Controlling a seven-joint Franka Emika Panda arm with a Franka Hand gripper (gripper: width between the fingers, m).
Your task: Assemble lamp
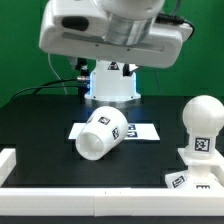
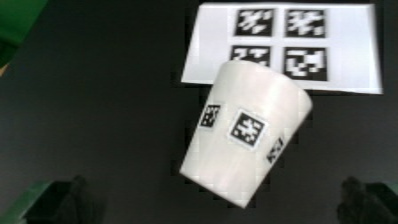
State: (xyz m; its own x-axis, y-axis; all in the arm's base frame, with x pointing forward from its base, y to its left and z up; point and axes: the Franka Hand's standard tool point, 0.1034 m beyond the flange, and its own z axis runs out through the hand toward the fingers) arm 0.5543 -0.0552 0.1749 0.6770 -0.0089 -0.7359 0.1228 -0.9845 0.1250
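The shade [image 1: 101, 132] [image 2: 251, 133] lies on its side on the black table [image 1: 40, 120] [image 2: 89, 110], directly below the gripper [image 2: 214, 201], its broad end resting over one edge of the marker board [image 1: 140, 131] [image 2: 338, 40]. In the wrist view one shade and four board tags are countable, the middle of the board's near edge hidden under the shade. Only the two dark fingertips [image 2: 61, 198] show, cut off at the frame edge; they stand wide apart, one on each side of the shade's narrow end and clear of it, with bare table between. In the exterior view the arm's white head blocks most of the gripper itself. The bulb [image 1: 201, 128] stands on the base [image 1: 192, 181] off toward the exterior view's right, well apart from the shade; the base is cropped by the frame. A white rail [image 1: 60, 170] bounds the table's front edge, with open black surface between it and the shade.
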